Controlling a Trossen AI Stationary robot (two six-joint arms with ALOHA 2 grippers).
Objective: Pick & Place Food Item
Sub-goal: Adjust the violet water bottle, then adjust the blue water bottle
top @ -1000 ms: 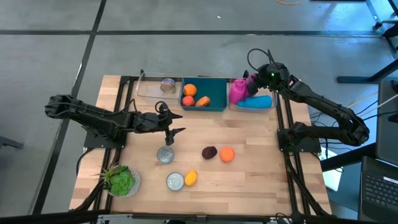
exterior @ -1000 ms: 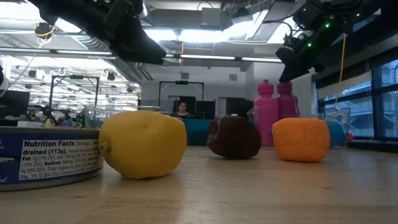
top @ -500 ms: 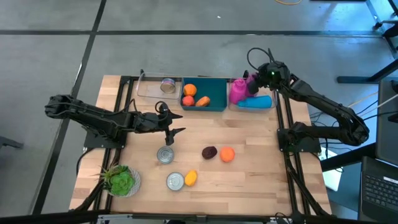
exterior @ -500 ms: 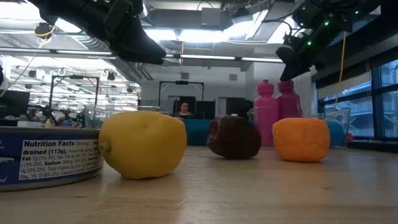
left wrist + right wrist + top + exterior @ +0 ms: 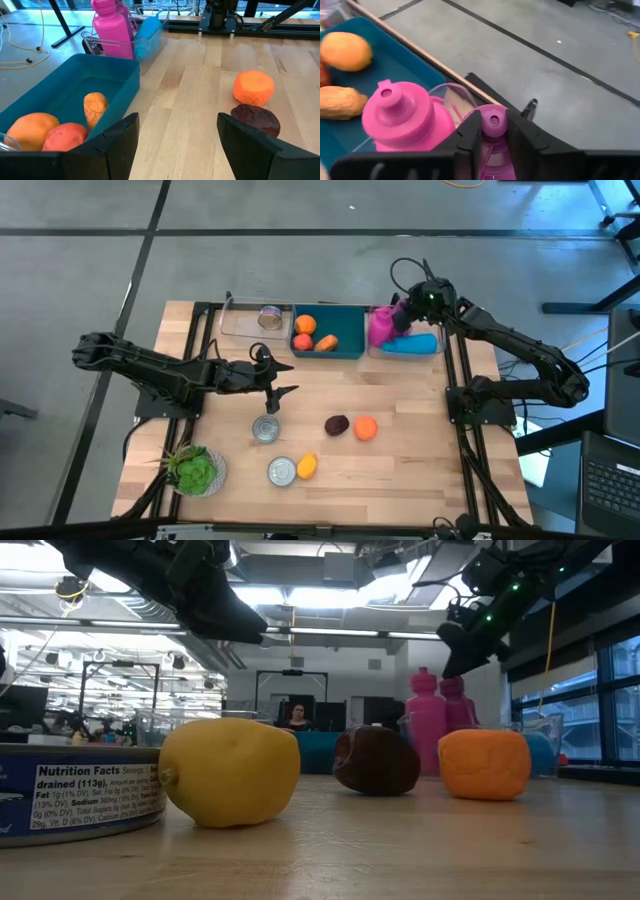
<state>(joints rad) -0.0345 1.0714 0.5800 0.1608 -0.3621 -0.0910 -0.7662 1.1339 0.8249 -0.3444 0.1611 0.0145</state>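
Food items lie loose on the table (image 5: pixel 420 465), and we read them from the left arm's side across. A leafy green (image 5: pixel 195 470) sits farthest behind the left pincer (image 5: pixel 285 378), near the table's front corner. A can (image 5: pixel 265 428) lies just below and beside this pincer. A second can (image 5: pixel 282 470) and a lemon (image 5: pixel 307 466) touch each other nearer the front edge.

The left pincer hangs above the boards with its jaws apart and nothing between them. Ahead of its fingertips, a little to one side, lie a dark fruit (image 5: pixel 255 119) and an orange (image 5: pixel 254 87), just beside each other. The dark fruit is the nearer of the two. It looks slightly oval, with its long axis roughly along the pincer's line of reach. The teal bin (image 5: pixel 125 82), which already holds three pieces, stands just beside this pincer on its other side.

We judge the left arm much the nearer to every loose piece. Bare boards surround the pair, so a descent has room; the orange crowds the dark fruit's far side.

The right pincer (image 5: pixel 403 313) is at the table's far right corner, well apart from the loose food. It is closed around the cap of a pink bottle (image 5: pixel 493 124), next to a second pink bottle (image 5: pixel 400 117).
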